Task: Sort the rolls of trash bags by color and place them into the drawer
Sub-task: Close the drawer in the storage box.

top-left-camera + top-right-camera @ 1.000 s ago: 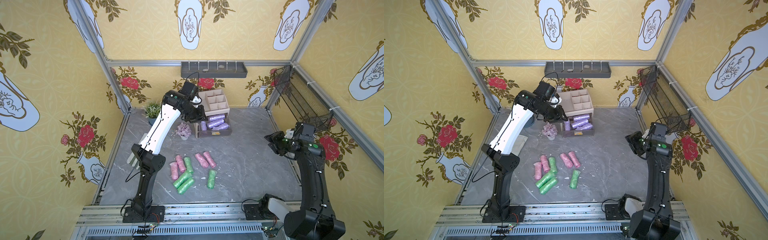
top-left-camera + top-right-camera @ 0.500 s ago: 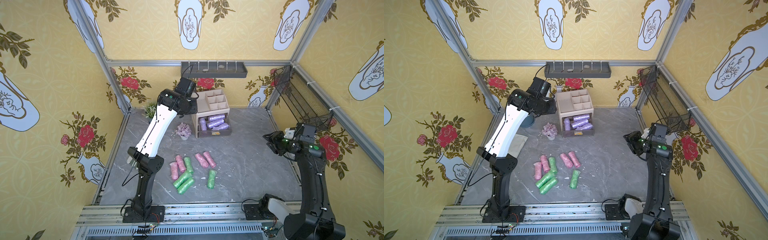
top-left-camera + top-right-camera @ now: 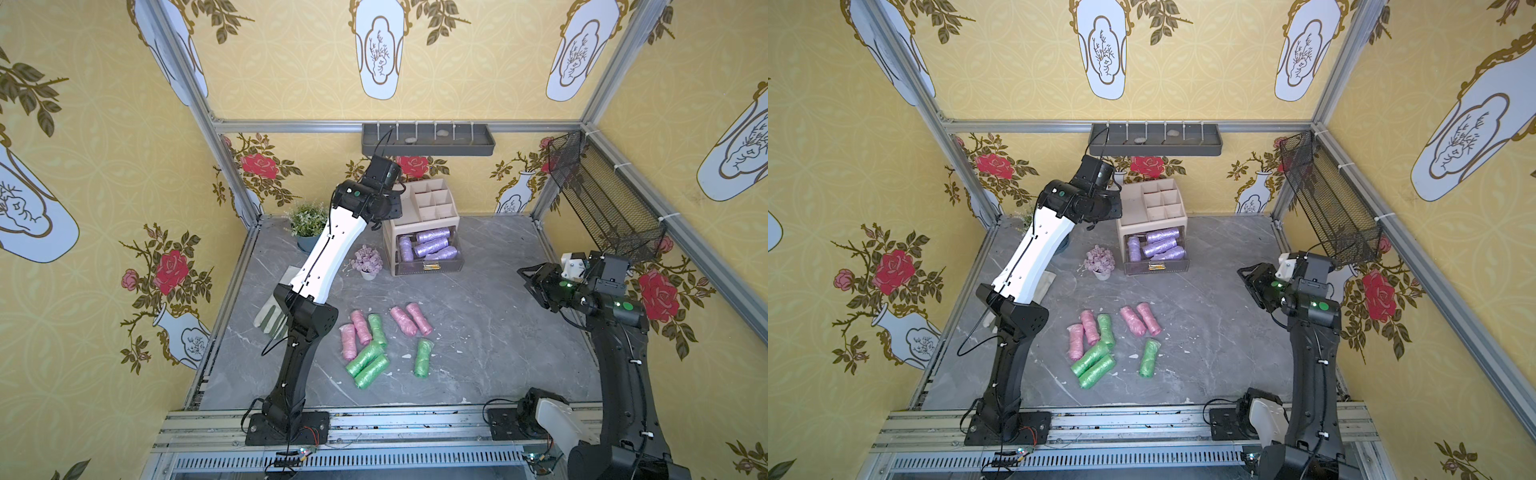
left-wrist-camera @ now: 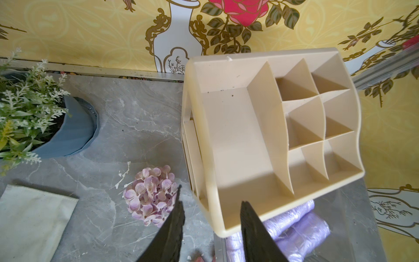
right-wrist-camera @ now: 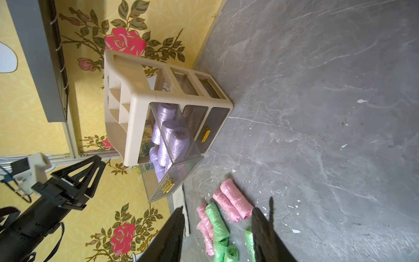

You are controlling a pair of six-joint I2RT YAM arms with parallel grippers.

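Left gripper (image 4: 211, 196) part-open, empty; right gripper (image 5: 217, 208) same; purple rolls (image 3: 432, 246) in drawer (image 3: 430, 267).

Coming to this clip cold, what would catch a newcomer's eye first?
Pink rolls and green rolls lie jumbled mid-table, bright against the grey table. At the back, purple rolls lie in the open drawer of a beige organizer, with the left gripper hanging open and empty beside it.
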